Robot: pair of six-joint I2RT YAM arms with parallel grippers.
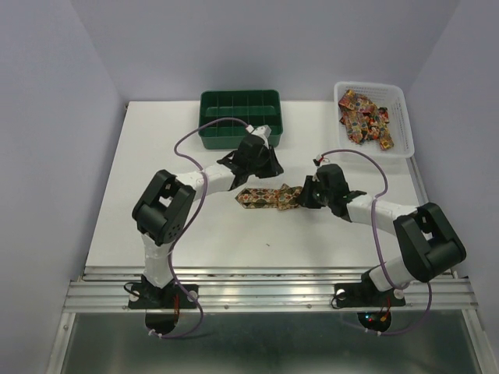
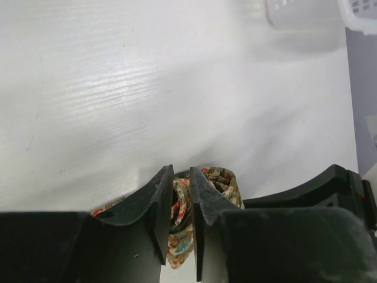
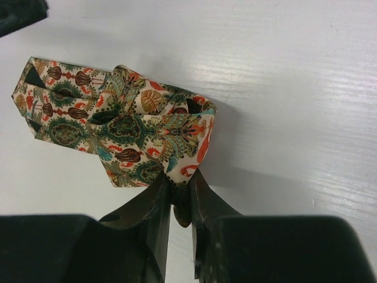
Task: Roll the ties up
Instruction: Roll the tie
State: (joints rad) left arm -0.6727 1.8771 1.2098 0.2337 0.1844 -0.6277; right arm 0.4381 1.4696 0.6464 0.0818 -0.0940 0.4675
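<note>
One tie (image 1: 263,199); basket (image 1: 402,109) of maybe five.

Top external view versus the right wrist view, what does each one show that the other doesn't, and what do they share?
Only the top external view shows the green tray and the white basket holding other ties at the table's far edge. Only the right wrist view shows the right arm's fingers pinching the fabric's lower edge, and the paisley pattern up close. Both show the loosely folded tie lying on the white table.
</note>
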